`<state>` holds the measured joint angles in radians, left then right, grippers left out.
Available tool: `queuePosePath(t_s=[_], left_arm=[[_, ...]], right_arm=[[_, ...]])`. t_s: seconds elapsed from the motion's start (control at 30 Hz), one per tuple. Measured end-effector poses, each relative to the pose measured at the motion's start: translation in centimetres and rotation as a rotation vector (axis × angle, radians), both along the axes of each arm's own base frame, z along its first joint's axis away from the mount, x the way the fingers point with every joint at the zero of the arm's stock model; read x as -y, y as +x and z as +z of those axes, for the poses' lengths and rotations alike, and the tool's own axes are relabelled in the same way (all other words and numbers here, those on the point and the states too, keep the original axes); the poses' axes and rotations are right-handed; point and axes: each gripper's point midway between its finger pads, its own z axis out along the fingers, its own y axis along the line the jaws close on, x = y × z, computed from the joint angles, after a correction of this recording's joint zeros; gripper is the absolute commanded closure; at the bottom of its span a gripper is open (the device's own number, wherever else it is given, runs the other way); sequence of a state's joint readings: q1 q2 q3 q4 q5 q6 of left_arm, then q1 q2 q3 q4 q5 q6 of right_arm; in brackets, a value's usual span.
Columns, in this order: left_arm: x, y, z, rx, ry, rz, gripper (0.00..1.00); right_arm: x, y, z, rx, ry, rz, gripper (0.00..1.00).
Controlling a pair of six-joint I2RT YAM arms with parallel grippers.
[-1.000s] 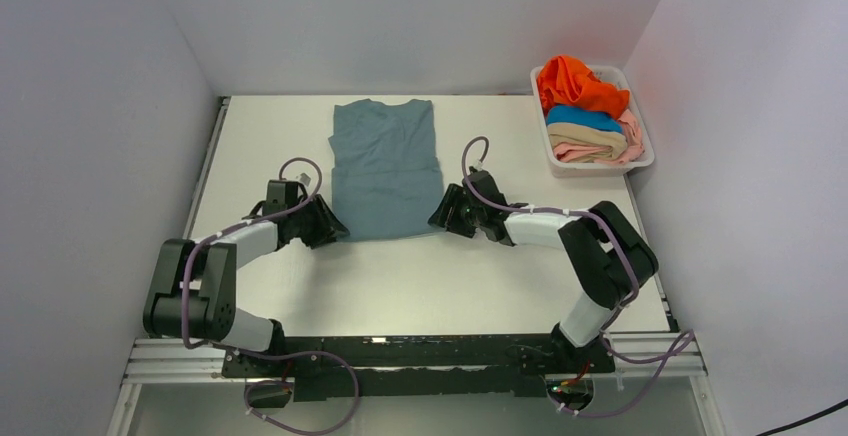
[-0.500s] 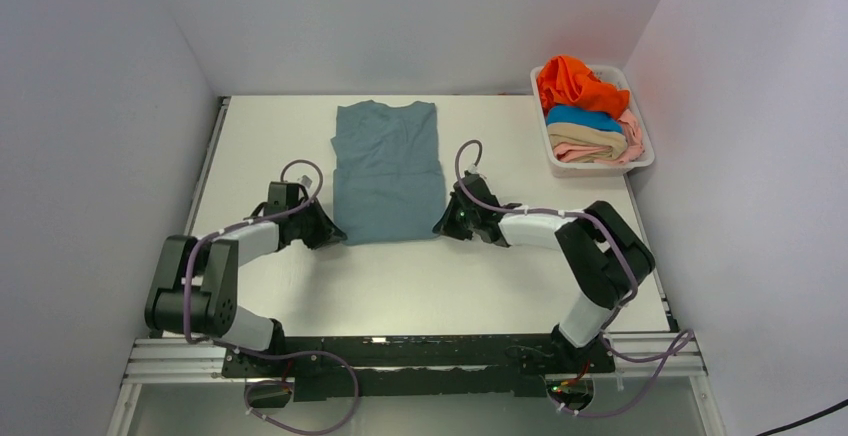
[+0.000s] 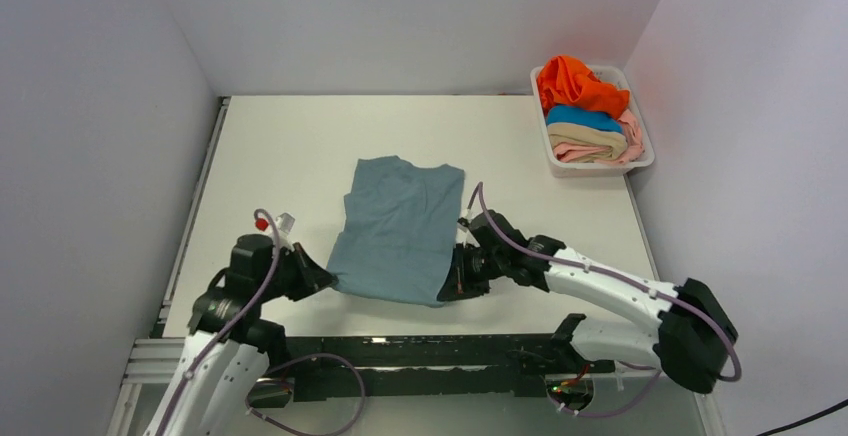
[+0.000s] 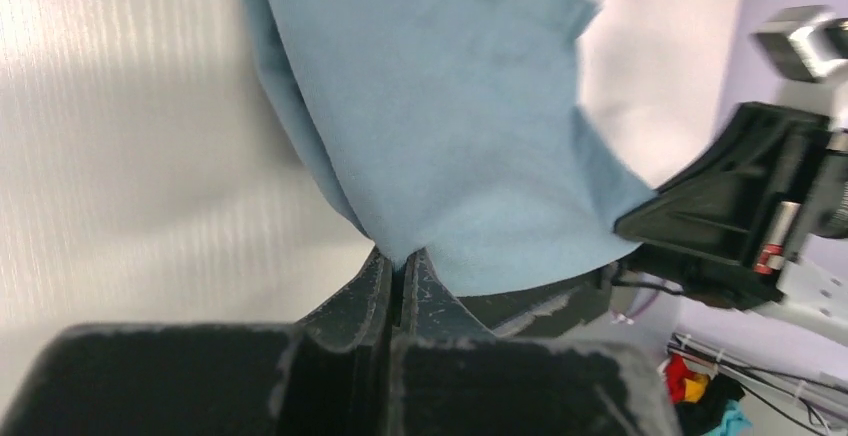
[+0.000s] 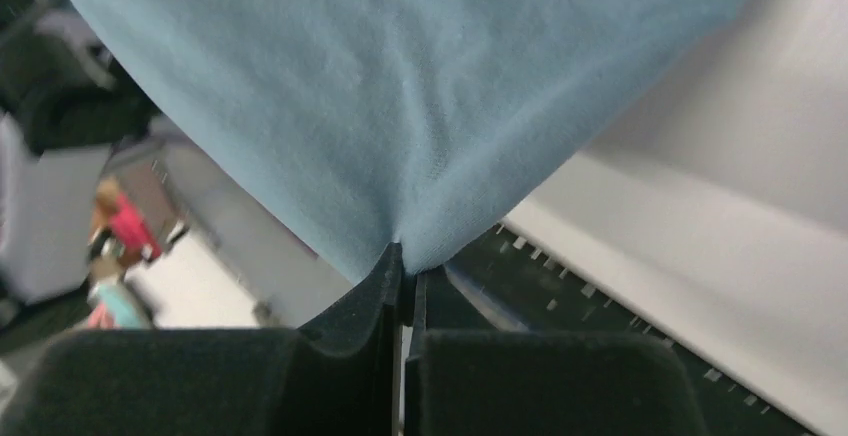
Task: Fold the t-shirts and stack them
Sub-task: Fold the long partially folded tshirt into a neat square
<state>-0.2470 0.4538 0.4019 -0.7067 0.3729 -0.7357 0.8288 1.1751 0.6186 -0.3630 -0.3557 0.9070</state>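
Top external | left tool [image 3: 325, 281] clamped on grey-blue t-shirt [image 3: 400, 228] corner | right tool [image 3: 446, 290] likewise | arms low, angled inward

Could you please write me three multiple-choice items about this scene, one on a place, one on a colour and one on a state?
1. Where on the table does the white basket stand?
A. far right corner
B. near left corner
C. centre

2. Which colour of t-shirt lies topmost in the basket?
A. tan
B. orange
C. pale pink

3. How do the left gripper and right gripper stand?
A. both open above the cloth
B. both shut on the grey-blue t-shirt
C. one shut on the basket

Key:
1 A, the basket sits by the right wall at the far edge.
2 B, the orange t-shirt heaps above the others.
3 B, each wrist view shows closed jaws pinching a corner of the cloth.
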Motion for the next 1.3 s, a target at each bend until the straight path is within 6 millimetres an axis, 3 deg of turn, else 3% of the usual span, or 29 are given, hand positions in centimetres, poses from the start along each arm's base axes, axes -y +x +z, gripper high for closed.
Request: queuePosePath(t_s=[0.1, 0.17, 0.3, 0.4, 0.7, 1.1, 1.3], left_arm=[[-0.1, -1.5, 4.3, 0.089, -0.027, -0.016, 1.00], [0.1, -2.4, 6.1, 0.136, -0.050, -0.046, 1.00], [0.7, -3.4, 7.6, 0.171, -0.093, -0.095, 1.00], [0.7, -3.1, 8.2, 0.183, -0.087, -0.096, 1.00], [0.1, 2.5, 9.1, 0.228, -0.024, 0.020, 1.00], [-0.6, 10.6, 10.4, 0.258, 0.080, 0.147, 1.00], [-0.4, 13.8, 10.5, 0.272, 0.117, 0.155, 1.00]], right_arm=[[0.0, -2.9, 2.5, -0.045, 0.077, 0.088, 1.00], [-0.1, -4.2, 3.7, -0.061, 0.116, 0.133, 1.00], [0.2, -5.6, 5.6, -0.073, 0.167, 0.191, 1.00], [0.3, -5.3, 7.0, -0.037, 0.181, 0.204, 1.00], [0.9, 1.3, 10.6, 0.173, 0.191, 0.087, 1.00], [1.8, 10.2, 11.5, 0.342, 0.127, -0.059, 1.00], [2.5, 13.5, 10.1, 0.338, 0.104, -0.101, 1.00]])
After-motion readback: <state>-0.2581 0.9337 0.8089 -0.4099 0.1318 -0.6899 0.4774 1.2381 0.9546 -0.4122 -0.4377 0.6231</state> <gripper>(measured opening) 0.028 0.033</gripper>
